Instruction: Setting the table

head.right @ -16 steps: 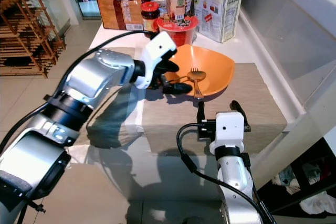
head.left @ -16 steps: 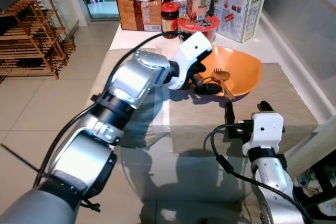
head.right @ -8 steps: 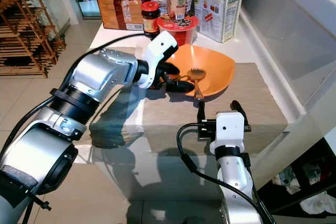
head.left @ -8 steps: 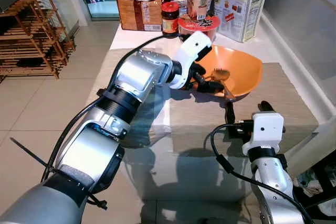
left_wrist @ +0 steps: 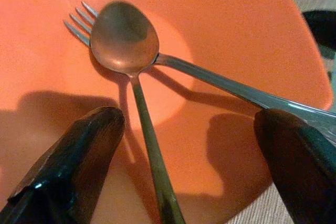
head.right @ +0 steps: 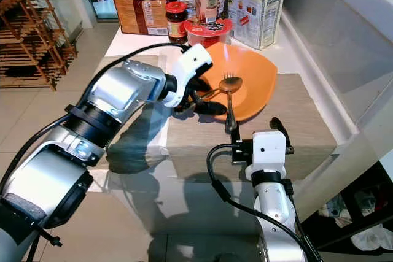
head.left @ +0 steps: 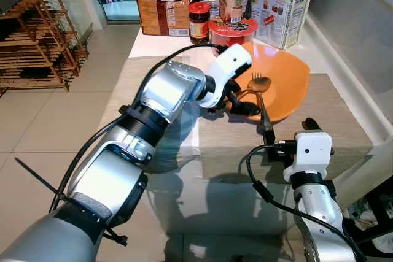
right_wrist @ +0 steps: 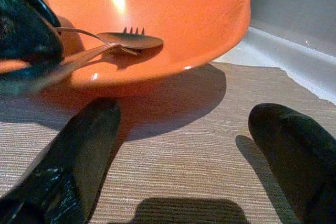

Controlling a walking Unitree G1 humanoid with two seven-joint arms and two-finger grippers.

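Spoon [left_wrist: 124, 38] and fork [left_wrist: 231, 88] are seen crossed in the orange plate [head.left: 288, 84] between the left gripper's [left_wrist: 189, 145] spread fingers; the right gripper [right_wrist: 194, 156] is held open just before that plate.

A shallow orange plastic bowl [head.left: 284, 81] sits on a woven beige placemat [head.left: 319, 124], just ahead of the right end effector [head.left: 287, 133]. A metal spoon [left_wrist: 126, 40] lies across a metal fork [left_wrist: 220, 85] inside it, between the left end effector's [head.left: 241, 101] fingers [left_wrist: 79, 156].
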